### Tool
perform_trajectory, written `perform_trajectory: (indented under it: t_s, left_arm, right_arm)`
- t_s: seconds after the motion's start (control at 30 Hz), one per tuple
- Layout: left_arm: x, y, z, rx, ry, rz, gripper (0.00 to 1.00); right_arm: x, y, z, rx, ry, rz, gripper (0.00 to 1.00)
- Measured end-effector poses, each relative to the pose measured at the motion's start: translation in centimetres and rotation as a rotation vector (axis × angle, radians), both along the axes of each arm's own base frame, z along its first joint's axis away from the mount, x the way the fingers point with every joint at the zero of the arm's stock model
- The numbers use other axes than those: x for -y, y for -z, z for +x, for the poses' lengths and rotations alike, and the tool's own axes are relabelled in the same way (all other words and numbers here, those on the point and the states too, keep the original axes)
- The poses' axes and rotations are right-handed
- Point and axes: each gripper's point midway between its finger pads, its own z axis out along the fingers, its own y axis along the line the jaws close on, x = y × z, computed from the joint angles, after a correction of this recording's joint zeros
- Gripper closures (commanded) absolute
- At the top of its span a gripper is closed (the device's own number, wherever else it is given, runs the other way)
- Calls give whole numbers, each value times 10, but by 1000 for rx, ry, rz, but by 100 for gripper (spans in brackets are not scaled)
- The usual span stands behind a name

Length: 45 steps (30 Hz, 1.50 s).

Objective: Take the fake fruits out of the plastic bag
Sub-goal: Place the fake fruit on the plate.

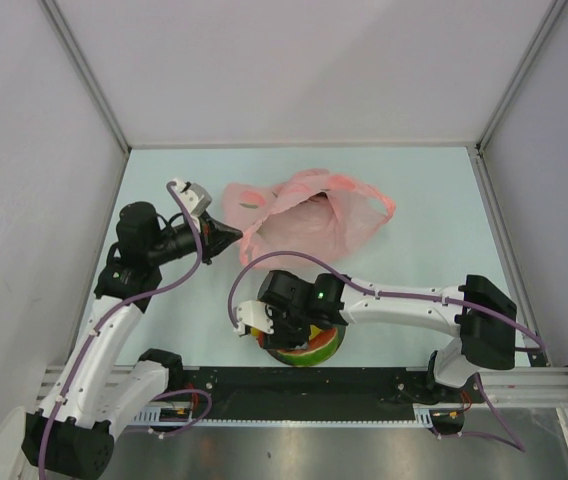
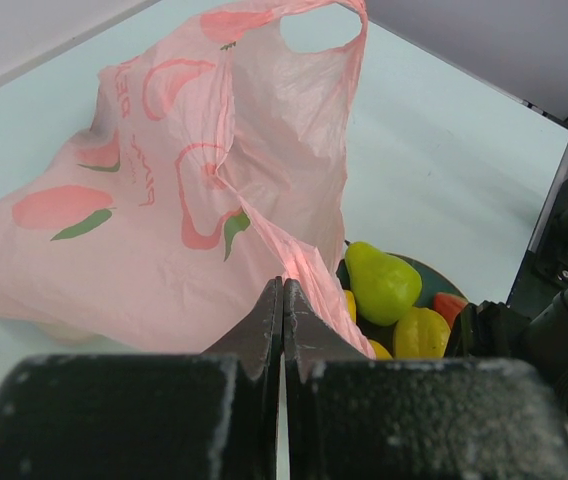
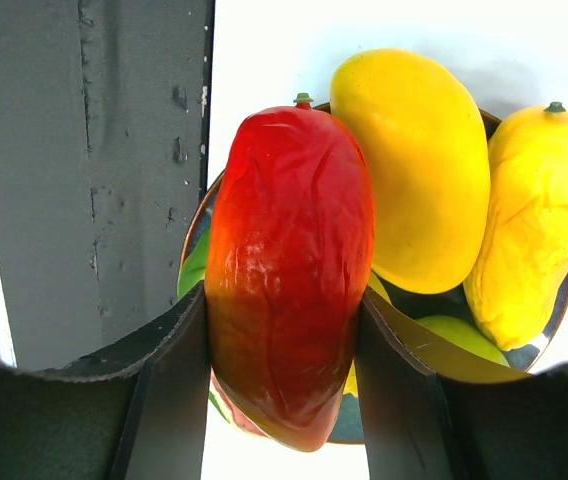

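The pink plastic bag point(image 1: 309, 220) lies crumpled on the far middle of the table, its mouth toward the arms. My left gripper point(image 1: 232, 236) is at the bag's left edge, shut on the thin rim of the bag point(image 2: 214, 170); its tips point(image 2: 284, 285) meet there. My right gripper point(image 1: 292, 335) is shut on a red-yellow mango point(image 3: 289, 270), held just above the dark plate point(image 2: 430, 270). On the plate lie two yellow mangoes point(image 3: 414, 170) point(image 3: 529, 220), a green pear point(image 2: 382, 280) and a watermelon slice point(image 1: 316, 350). What the bag holds inside is hidden.
The plate sits near the front edge, just ahead of the black base rail point(image 1: 364, 382). White walls enclose the table on three sides. The right arm point(image 1: 414, 305) stretches low across the front right.
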Motion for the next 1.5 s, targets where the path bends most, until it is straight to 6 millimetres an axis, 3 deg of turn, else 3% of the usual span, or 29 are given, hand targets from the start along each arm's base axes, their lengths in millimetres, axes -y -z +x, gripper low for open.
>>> perform_trajectory:
  t_s: [0.1,0.47,0.57,0.63,1.0,1.5]
  left_arm:
    - [0,0,-1,1,0,0,100]
    - [0,0,-1,1,1,-1,100]
    - [0,0,-1,0,1,-1,100]
    - [0,0,-1,0,1,-1,100]
    - [0,0,0,1,1,-1,100]
    - [1,4,0,-2,5,-2,100]
  right_arm:
    - [0,0,0,-1,5,-1,76]
    - [3,1,-4,-29,24,-12,72]
    - [3,2,-5,-39,29,-16,67]
    - [4,3,-5,-43,31,-18,55]
    - [5,5,-5,-57,39,-25,39]
    - [4,10,-7,-83,48,-37,33]
